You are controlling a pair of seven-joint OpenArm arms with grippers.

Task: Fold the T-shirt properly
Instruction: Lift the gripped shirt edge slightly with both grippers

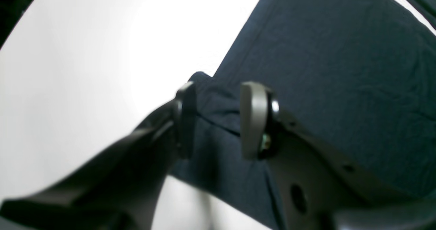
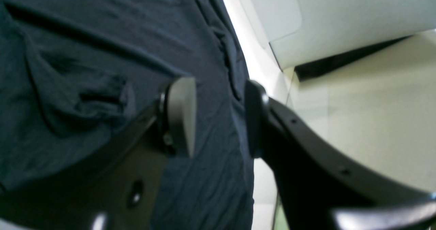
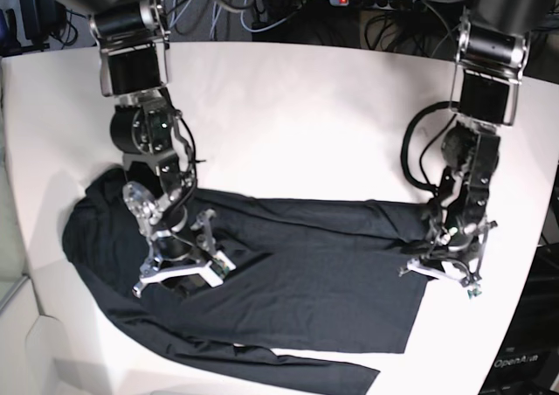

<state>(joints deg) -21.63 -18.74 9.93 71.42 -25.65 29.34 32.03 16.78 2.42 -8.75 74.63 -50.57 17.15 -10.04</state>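
1. Since the left wrist view sits right behind the left gripper [image 1: 218,121], you can see its 2 fingers [image 1: 253,121] standing apart, released, with nothing pinched between them. Through the gap there's a corner of the T-shirt [image 1: 340,70], where a folded edge or seam shows. The dark fabric fills the right half of this view and looks pretty flat, only faint creases. The white table [image 1: 85,70] takes up the left half, and a strip of it shows again at the bottom, below the cloth's edge.

2. Right wrist view: the right gripper [image 2: 221,117] is also spread apart, gripping nothing. The shirt lies under it and fills the left side of the view, a lot more rumpled here, with a bunched fold left of the pale finger [image 2: 180,114]. The cloth's edge runs up along the table's edge [image 2: 262,66], and past that there's a pale floor, blurry.

3. Base view: the shirt is spread across the near half of the table, body roughly flat, 1 long strip of fabric trailing along the front edge. The right gripper [image 3: 183,268] hangs over the shirt's left part in this view, the left gripper [image 3: 441,268] is at its right edge. Black cables [image 3: 262,10] run behind the table.
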